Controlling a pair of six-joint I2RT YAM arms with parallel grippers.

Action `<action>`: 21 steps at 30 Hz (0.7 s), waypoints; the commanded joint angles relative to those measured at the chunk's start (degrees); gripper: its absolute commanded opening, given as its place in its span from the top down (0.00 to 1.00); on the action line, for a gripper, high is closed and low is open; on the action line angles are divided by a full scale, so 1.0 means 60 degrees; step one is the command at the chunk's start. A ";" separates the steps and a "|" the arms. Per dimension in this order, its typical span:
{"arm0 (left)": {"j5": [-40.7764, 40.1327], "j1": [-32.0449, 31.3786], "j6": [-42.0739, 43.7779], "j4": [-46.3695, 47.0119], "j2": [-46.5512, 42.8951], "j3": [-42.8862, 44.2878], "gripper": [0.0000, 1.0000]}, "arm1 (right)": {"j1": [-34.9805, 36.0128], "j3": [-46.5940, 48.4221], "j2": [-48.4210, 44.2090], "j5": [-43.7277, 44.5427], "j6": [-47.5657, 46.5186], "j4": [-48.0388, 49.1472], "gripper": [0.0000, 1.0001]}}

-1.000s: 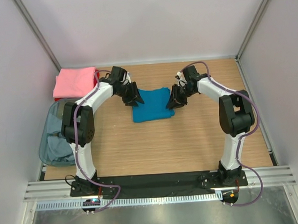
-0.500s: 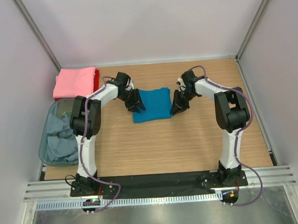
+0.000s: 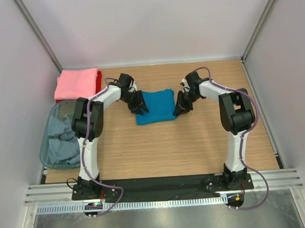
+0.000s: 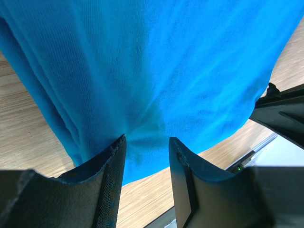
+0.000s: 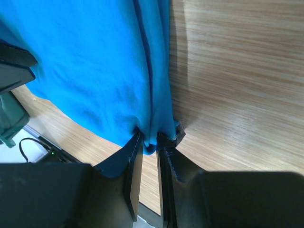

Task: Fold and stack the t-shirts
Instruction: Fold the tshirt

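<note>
The teal blue t-shirt (image 3: 155, 105) lies folded in a small rectangle on the wooden table, mid-back. My left gripper (image 3: 141, 109) is at its left edge; in the left wrist view (image 4: 146, 142) the jaws stand open with their tips against the teal cloth (image 4: 156, 61). My right gripper (image 3: 179, 108) is at the shirt's right edge; in the right wrist view (image 5: 149, 140) it is nearly shut around a fold of the teal cloth (image 5: 90, 61). A folded pink t-shirt (image 3: 76, 82) lies on a red t-shirt (image 3: 98, 82) at the back left.
A translucent grey-blue bin (image 3: 44, 150) at the left edge holds pale grey-blue shirts (image 3: 60, 139). White walls close the back and sides. The bare wooden table (image 3: 159, 149) runs from the teal shirt to the arm bases.
Both arms have come down onto the teal shirt's left and right edges. In the last half second they have hardly moved.
</note>
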 commanded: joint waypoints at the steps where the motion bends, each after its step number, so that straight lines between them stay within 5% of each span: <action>1: -0.0200 0.0033 0.0217 -0.0092 0.0185 0.0266 0.57 | -0.0040 -0.0086 -0.0092 -0.0294 0.0311 0.0567 0.75; 8: -0.0200 0.0032 0.0246 -0.0092 0.0141 0.0251 0.57 | -0.0040 -0.0174 -0.0048 -0.0295 0.0516 0.0759 0.73; 10: -0.0214 0.0032 0.0246 -0.0092 0.0141 0.0237 0.57 | -0.0025 -0.0232 -0.0033 -0.0309 0.0590 0.0905 0.78; 13: -0.0346 0.0033 0.0334 -0.0136 0.0170 0.0222 0.57 | -0.0040 -0.0306 -0.0121 -0.0280 0.0678 0.0935 0.99; 21: -0.1136 0.0076 0.0993 -0.0502 0.0740 0.0559 0.57 | -0.0508 -0.0277 -0.0517 0.0130 -0.0039 0.0130 0.99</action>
